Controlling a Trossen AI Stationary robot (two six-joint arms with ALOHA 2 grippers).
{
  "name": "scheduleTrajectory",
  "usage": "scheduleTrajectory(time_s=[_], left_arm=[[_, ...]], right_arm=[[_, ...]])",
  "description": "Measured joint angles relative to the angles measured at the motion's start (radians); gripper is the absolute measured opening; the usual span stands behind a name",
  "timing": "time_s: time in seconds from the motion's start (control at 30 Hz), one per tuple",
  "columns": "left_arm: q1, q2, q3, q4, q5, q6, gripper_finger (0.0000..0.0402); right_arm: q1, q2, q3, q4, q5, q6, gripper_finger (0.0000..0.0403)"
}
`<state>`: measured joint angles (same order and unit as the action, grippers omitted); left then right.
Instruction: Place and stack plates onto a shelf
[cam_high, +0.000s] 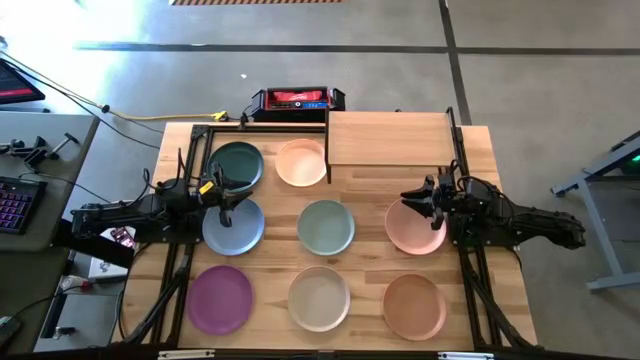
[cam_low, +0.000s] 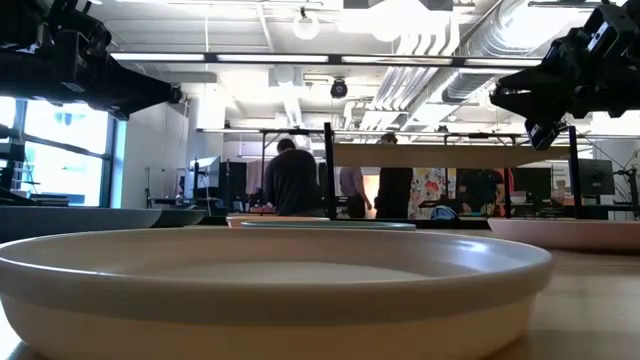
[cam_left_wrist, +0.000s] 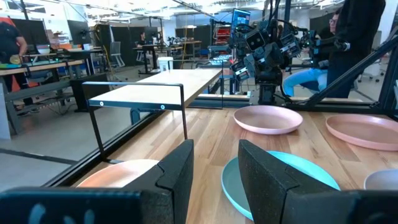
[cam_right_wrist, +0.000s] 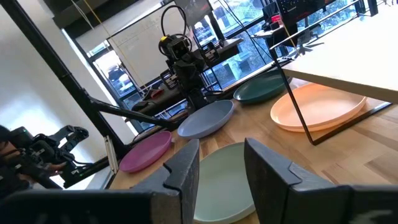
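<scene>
Wood shelf (cam_high: 388, 139) stands bare at the desk's (cam_high: 480, 150) far edge toward the right corner, so stacking has not begun. 8 plates lie spread over the desk: dark green (cam_high: 236, 164) and peach (cam_high: 301, 162) in the far row, blue-grey (cam_high: 233, 227), pale teal (cam_high: 326, 227) and pink (cam_high: 414, 228) across the middle, purple (cam_high: 219, 299), off-white (cam_high: 319, 298) and orange (cam_high: 414, 306) along the near edge. The right gripper (cam_high: 428, 203) hovers over the pink plate, jaws spread. The left gripper (cam_high: 225, 200) hangs between the dark green and blue-grey plates, jaws likewise spread. My judgement: pinch the pink rim at the shelf-side edge, lift level, clear the black legs. No label or writing is readable.
</scene>
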<state>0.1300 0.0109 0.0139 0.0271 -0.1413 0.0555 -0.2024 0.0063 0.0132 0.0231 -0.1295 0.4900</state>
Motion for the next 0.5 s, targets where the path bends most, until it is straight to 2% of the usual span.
scheduleTrajectory(time_s=[0.5], left_arm=[[0.000,0.000,0.000,0.003,0.000,-0.011,0.0117]], right_arm=[[0.000,0.000,0.000,0.000,0.000,0.000,0.0110]])
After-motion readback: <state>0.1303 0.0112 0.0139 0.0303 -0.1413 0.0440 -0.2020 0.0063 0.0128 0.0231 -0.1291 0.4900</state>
